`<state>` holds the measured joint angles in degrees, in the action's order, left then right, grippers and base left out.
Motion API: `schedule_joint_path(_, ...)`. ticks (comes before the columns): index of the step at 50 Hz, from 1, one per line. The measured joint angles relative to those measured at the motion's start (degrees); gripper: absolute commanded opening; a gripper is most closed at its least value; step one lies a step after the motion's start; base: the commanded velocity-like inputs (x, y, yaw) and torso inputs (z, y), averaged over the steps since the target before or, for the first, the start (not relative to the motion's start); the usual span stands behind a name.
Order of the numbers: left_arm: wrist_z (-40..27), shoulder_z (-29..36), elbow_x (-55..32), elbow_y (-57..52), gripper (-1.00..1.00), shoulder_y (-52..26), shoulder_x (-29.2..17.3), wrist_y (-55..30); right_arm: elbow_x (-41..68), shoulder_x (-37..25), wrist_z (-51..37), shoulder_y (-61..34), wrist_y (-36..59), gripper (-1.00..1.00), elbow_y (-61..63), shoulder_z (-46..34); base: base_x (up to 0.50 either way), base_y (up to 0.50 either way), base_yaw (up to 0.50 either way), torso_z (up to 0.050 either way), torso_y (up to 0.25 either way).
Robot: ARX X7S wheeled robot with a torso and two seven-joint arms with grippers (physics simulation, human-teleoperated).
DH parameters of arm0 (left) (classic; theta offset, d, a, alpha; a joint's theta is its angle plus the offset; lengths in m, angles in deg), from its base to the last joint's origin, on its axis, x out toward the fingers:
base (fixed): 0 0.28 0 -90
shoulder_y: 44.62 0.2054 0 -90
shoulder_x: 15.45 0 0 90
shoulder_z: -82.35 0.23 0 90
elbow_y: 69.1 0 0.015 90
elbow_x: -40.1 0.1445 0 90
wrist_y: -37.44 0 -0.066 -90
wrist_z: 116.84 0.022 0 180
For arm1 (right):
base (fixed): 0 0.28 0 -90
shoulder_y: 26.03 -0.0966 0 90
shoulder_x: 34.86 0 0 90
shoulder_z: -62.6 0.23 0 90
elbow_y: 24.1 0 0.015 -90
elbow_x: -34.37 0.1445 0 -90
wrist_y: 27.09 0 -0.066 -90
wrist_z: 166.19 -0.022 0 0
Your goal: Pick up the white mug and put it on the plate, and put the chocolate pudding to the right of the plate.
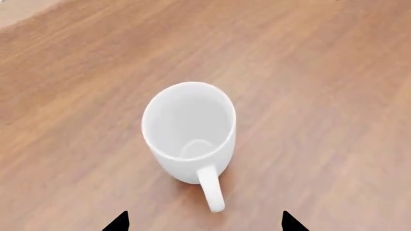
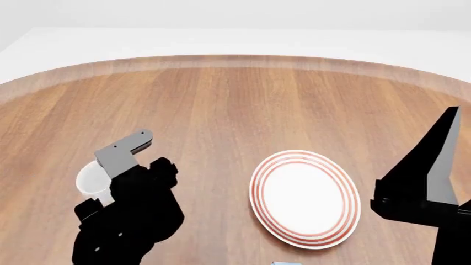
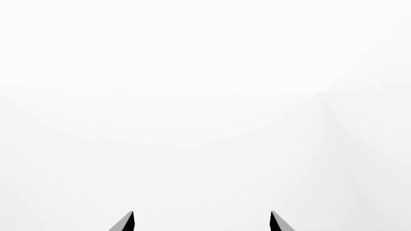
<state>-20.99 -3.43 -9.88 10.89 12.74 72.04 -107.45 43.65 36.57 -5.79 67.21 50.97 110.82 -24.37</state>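
The white mug (image 1: 189, 132) stands upright on the wooden table, its handle pointing toward my left gripper (image 1: 205, 222). That gripper is open and empty, its two fingertips wide apart and short of the handle. In the head view the mug (image 2: 90, 179) is partly hidden behind my left arm, at the left. The plate (image 2: 305, 197), white with red rings, lies empty right of centre. A light blue sliver at the bottom edge may be the chocolate pudding (image 2: 283, 263). My right gripper (image 3: 201, 221) is open and empty, facing only white background; the right arm stands at the head view's right edge.
The round wooden table (image 2: 235, 99) stretches far behind the mug and plate, with its curved far edge near the top of the head view. White floor lies beyond it.
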Motion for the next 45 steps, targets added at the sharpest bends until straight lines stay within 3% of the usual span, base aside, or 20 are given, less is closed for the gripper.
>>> schedule_joint_path(45, 9.4, 6.1, 4.1, 25.0, 1.00, -6.1, -1.9, 18.0, 0.2, -1.1, -0.9, 0.0, -0.1, 1.00, -0.4, -0.6, 0.00, 0.00, 0.00, 0.000, 0.000)
